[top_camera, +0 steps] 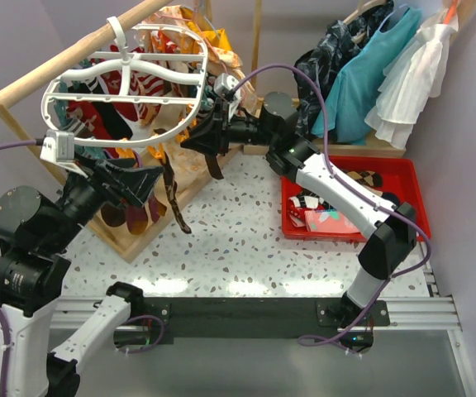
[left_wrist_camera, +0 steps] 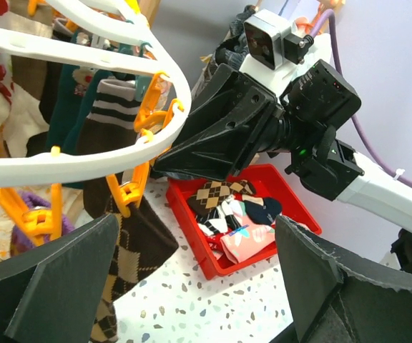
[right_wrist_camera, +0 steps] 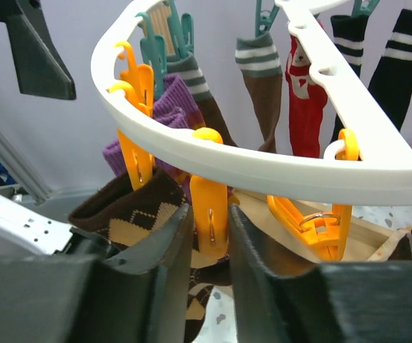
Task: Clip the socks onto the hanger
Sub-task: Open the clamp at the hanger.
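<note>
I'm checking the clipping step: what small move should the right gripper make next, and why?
Probably squeeze a little harder to open the clip. The right gripper has its fingers against both sides of an orange clip. The argyle sock lies just beside it, apparently not in its mouth yet. The left gripper is open and empty.

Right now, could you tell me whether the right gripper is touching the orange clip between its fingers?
Touching. In the right wrist view, both fingers of the right gripper press against the orange clip with no gap.
</note>
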`<control>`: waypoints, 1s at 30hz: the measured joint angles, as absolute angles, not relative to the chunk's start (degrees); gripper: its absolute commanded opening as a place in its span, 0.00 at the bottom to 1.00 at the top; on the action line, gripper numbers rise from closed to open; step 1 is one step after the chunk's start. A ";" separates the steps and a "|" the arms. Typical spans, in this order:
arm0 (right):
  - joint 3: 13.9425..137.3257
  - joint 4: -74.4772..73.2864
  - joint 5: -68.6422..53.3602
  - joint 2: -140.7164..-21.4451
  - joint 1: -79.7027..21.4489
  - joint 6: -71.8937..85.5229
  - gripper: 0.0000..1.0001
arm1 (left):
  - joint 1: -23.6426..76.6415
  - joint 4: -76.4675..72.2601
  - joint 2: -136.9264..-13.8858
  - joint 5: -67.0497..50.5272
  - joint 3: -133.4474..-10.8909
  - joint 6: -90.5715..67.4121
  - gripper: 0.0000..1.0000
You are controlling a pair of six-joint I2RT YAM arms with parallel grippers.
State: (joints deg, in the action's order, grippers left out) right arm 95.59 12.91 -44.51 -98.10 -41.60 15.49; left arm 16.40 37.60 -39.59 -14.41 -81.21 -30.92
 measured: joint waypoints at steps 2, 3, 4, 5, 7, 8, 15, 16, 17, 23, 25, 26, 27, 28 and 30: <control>95.48 14.00 -44.64 -98.08 -41.60 16.08 0.15 | 16.40 37.10 -40.58 -15.09 -81.58 -31.31 0.95; 95.37 14.74 -44.80 -98.08 -41.60 16.56 0.12 | 16.40 36.91 -40.95 -15.35 -81.69 -31.57 0.95; 95.20 15.18 -44.80 -98.08 -41.60 16.75 0.09 | 16.40 36.80 -41.28 -15.55 -81.78 -31.94 0.95; 94.94 15.62 -44.84 -98.06 -41.63 17.04 0.03 | 16.40 36.53 -41.56 -15.84 -81.78 -32.21 0.95; 94.11 16.16 -44.75 -97.84 -41.76 17.21 0.01 | 16.40 35.99 -42.02 -16.32 -81.82 -32.51 0.95; 93.62 16.29 -44.58 -97.67 -41.91 17.30 0.00 | 16.40 35.66 -42.22 -16.56 -81.82 -32.60 0.95; 89.38 15.25 -38.15 -93.65 -44.58 15.42 0.00 | 16.40 34.02 -43.64 -18.06 -81.82 -33.89 0.92; 88.73 14.90 -36.27 -92.60 -45.50 14.70 0.00 | 16.40 33.87 -43.86 -18.24 -81.82 -33.93 0.91; 88.09 14.59 -34.30 -91.48 -46.39 13.91 0.00 | 16.40 33.82 -44.03 -18.35 -81.82 -33.98 0.91; 87.26 12.32 -21.63 -86.85 -52.75 7.90 0.00 | 16.43 34.06 -44.93 -19.18 -81.82 -35.38 0.85; 87.26 11.75 -18.11 -86.26 -54.48 6.15 0.00 | 16.43 34.22 -44.93 -18.94 -81.87 -35.55 0.82; 87.26 11.49 -16.51 -86.17 -55.16 5.26 0.00 | 16.43 34.46 -44.93 -18.57 -81.97 -35.62 0.81; 87.26 11.22 -15.09 -86.17 -55.86 4.56 0.00 | 16.43 34.63 -44.93 -18.24 -82.00 -35.77 0.80; 87.26 10.76 -13.76 -86.17 -56.53 3.66 0.00 | 16.40 35.05 -44.95 -17.65 -82.08 -35.94 0.79; 87.26 10.09 -11.68 -86.17 -57.54 2.31 0.00 | 16.40 35.70 -44.95 -16.67 -82.17 -36.42 0.78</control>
